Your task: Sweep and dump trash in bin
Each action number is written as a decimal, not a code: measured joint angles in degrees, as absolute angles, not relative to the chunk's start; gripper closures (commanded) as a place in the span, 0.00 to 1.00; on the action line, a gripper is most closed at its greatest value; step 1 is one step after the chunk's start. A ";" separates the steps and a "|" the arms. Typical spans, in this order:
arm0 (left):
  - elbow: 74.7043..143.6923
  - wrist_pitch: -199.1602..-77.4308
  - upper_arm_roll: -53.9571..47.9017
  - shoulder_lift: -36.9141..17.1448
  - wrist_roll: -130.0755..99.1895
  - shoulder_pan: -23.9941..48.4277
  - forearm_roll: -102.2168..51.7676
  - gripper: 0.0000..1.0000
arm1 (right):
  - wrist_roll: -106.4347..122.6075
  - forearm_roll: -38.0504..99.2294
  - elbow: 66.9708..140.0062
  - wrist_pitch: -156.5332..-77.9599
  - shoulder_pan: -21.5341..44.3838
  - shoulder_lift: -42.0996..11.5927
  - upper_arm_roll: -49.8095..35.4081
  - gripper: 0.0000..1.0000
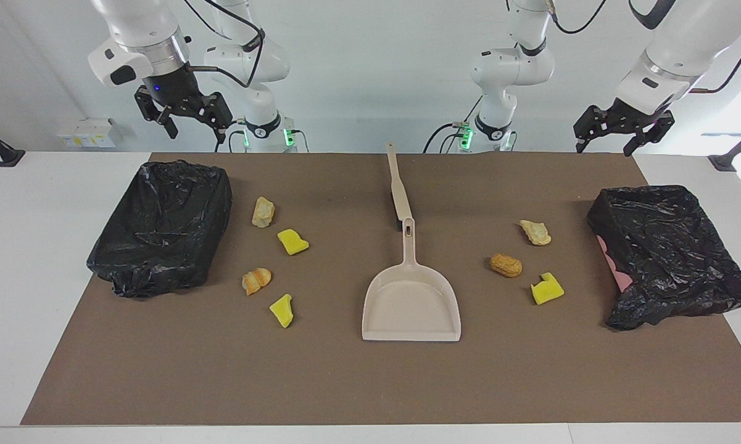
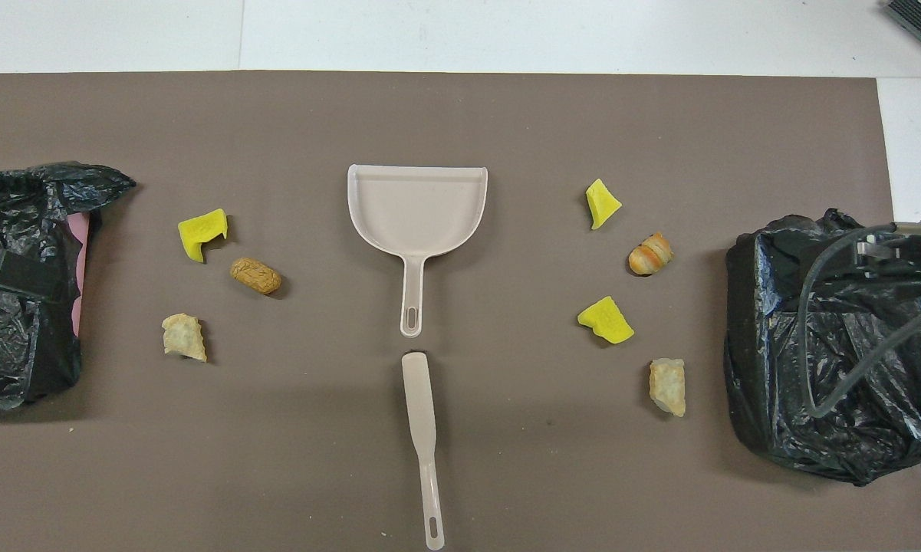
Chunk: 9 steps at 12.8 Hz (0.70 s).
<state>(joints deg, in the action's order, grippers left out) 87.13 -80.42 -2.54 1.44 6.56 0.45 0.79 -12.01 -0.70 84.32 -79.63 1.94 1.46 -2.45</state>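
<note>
Seven bits of trash lie on the brown mat in two clusters, one to each side of the dustpan. Toward the right arm's end are four: a pale crusty bread lump [image 1: 263,211], a yellow sponge chunk [image 1: 292,242], a striped orange croissant-like roll [image 1: 256,280] and a second yellow sponge wedge [image 1: 282,310], its long axis running toward and away from the robots. Toward the left arm's end are three: a pale dumpling-shaped lump [image 1: 535,232], a tan peanut-shaped loaf [image 1: 506,265] lying crosswise, and a notched yellow sponge [image 1: 547,288].

Between the clusters the beige plastic dustpan [image 1: 411,302] lies flat, mouth pointing away from the robots, handle toward them. Just nearer the robots, in line with it, is the beige brush [image 1: 398,185]; its bristles are hard to make out, perhaps dark at the end by the dustpan's handle.

At each end of the mat sits a bin lined with crinkled black plastic: one [image 1: 163,225] at the right arm's end, the other [image 1: 669,253] at the left arm's end, with pink showing at its rim.

The right gripper [image 1: 191,123] hangs over the table edge near its bin, fingers apart and empty. The left gripper [image 1: 623,137] hangs likewise above its own end, fingers apart, holding nothing
</note>
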 measured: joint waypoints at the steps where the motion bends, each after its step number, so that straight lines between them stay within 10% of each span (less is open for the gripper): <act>1: 87.19 -80.29 -2.51 1.45 6.60 0.45 0.79 0.00 | -12.00 -0.68 84.32 -79.63 1.95 1.46 -2.47 0.00; 9: 88.01 -80.21 -2.57 1.56 6.69 0.45 0.58 0.00 | -11.99 -0.61 84.32 -79.63 1.98 1.46 -2.50 0.00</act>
